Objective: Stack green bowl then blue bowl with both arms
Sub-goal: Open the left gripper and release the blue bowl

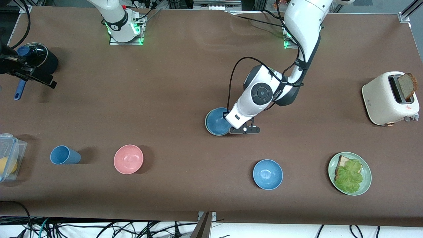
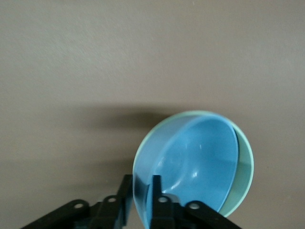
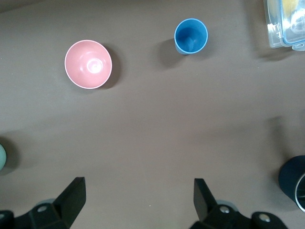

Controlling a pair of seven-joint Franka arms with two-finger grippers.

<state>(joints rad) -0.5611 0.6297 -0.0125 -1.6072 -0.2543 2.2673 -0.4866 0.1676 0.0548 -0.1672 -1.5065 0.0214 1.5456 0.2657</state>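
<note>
Brown matte covering point(image 1: 172, 82) ran the whole length of the table. Low over its middle, the left gripper point(image 1: 245, 129) was opening to let go of the rim of the blue bowl point(image 2: 200, 167), one finger point(image 2: 125, 195) outside the wall and one inside. That bowl, a dusky greyish blue with a smooth, faintly glossy hollow, sat tilted inside the green bowl point(image 2: 244, 167), whose pale sage rim showed as a thin crescent around it. Both were plain and round, about equal in size, and they lay near the table's centre.

Nearer the front camera lay a brighter blue bowl point(image 1: 267, 174), and toward the left arm's end a green plate point(image 1: 366, 173) with lettuce point(image 1: 349, 175) on bread. A toaster point(image 1: 390, 99) with a slice in it stood farther from the camera than the plate.

The right gripper point(image 3: 138, 198) waited with fingers spread wide over the right arm's end of the table, above a pink bowl point(image 3: 88, 64) and a blue cup point(image 3: 190, 36).
</note>
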